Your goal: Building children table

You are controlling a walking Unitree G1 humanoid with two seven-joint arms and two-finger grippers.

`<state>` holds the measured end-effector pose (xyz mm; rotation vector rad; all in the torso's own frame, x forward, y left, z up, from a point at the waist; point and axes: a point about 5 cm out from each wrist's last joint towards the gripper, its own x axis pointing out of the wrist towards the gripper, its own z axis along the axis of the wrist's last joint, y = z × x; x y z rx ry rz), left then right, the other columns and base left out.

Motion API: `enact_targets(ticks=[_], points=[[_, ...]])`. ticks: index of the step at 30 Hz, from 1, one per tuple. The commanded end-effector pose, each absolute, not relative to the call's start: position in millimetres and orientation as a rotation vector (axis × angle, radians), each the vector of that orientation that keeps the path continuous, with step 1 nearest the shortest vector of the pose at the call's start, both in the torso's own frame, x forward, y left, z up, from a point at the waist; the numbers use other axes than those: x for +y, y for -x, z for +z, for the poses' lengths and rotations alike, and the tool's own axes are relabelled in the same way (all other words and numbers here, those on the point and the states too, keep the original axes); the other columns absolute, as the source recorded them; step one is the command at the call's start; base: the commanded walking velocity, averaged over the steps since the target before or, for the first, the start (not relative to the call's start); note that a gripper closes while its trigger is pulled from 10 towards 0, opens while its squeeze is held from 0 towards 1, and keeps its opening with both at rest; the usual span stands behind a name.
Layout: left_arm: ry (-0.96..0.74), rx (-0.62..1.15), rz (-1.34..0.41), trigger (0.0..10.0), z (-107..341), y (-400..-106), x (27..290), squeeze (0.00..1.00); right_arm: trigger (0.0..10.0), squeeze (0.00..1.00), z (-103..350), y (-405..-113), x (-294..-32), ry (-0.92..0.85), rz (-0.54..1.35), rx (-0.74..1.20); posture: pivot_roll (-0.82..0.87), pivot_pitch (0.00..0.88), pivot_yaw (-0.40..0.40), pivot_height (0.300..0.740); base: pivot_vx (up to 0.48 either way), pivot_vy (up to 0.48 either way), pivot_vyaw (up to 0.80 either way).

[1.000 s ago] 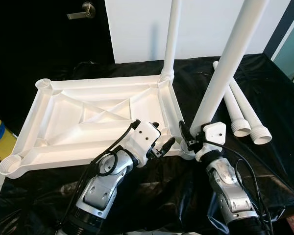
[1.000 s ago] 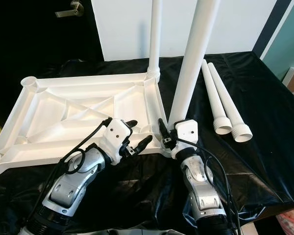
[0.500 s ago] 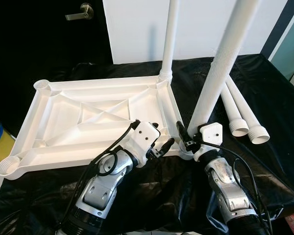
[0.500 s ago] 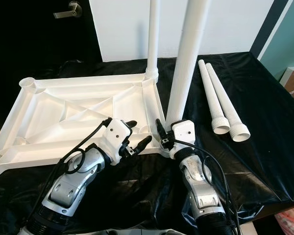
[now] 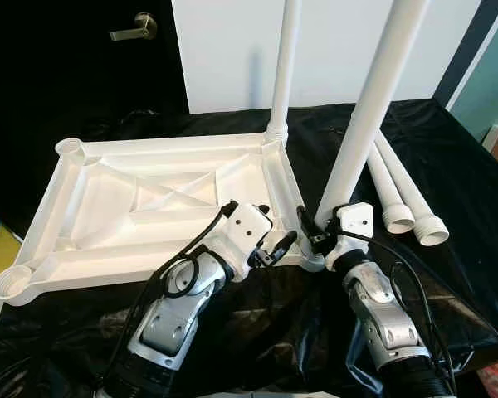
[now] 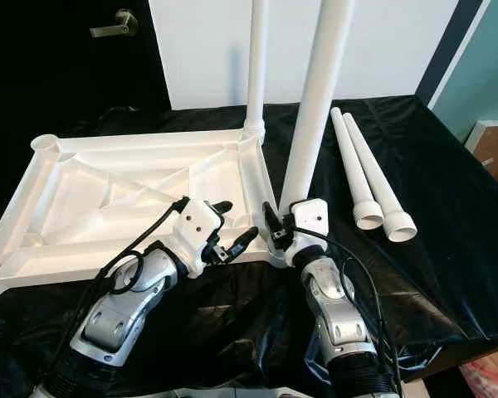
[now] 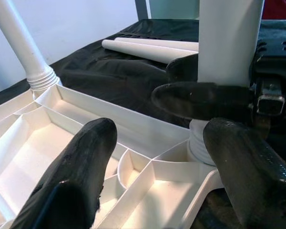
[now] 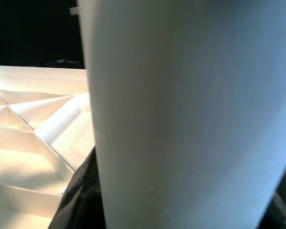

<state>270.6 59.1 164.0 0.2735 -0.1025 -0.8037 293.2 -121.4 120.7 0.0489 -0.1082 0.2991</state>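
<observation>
The white tabletop (image 5: 108, 211) lies upside down on a black cloth. One white leg (image 5: 284, 75) stands screwed into its far right corner. My right gripper (image 5: 314, 235) is shut on a second leg (image 5: 367, 108) just above its threaded end, which sits in the near right corner socket (image 7: 200, 145); the leg leans slightly right. My left gripper (image 5: 274, 229) is open over the tabletop's near right rim, right beside that socket, holding nothing. In the right wrist view the held leg (image 8: 181, 114) is pressed close to the lens.
Two loose white legs (image 5: 402, 186) lie side by side on the cloth to the right. Open sockets show at the far left corner (image 5: 69, 148) and near left corner (image 5: 10, 283). A dark door with a handle (image 5: 134, 26) and a white wall stand behind.
The held leg has swung a little more upright and its base has stayed at the corner socket with my right gripper. My left gripper stays in place. The camera has shifted slightly.
</observation>
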Motion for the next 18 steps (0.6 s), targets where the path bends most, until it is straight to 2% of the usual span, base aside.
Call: enact_targets(ticks=[1, 5, 13, 16, 18], points=[[-0.285, -0.097, -0.786, 10.0, 164, -271, 60, 0.0, 10.0, 0.0, 80, -284, -125, -0.09, 0.276, 0.105, -0.02, 0.05, -0.017, 0.74, 0.0, 0.0, 0.0], [-0.289, -0.098, -0.787, 10.0, 164, -271, 60, 0.0, 10.0, 0.0, 79, -285, -127, -0.13, 0.252, 0.126, -0.02, 0.042, -0.016, 0.74, 0.0, 0.0, 0.0], [-0.295, -0.101, -0.788, 10.0, 164, -271, 60, 0.0, 10.0, 0.0, 81, -285, -127, -0.101, 0.267, 0.1, -0.02, 0.033, -0.015, 0.74, 0.0, 0.0, 0.0], [-0.299, -0.102, -0.789, 10.0, 163, -271, 59, 0.0, 10.0, 0.0, 93, -277, -119, 0.015, 0.365, -0.043, -0.02, 0.031, -0.016, 0.74, 0.0, 0.0, 0.0], [-0.3, -0.102, -0.788, 10.0, 163, -271, 59, 0.0, 10.0, 0.0, 94, -275, -118, 0.03, 0.379, -0.063, -0.02, 0.031, -0.016, 0.74, 0.0, 0.0, 0.0]])
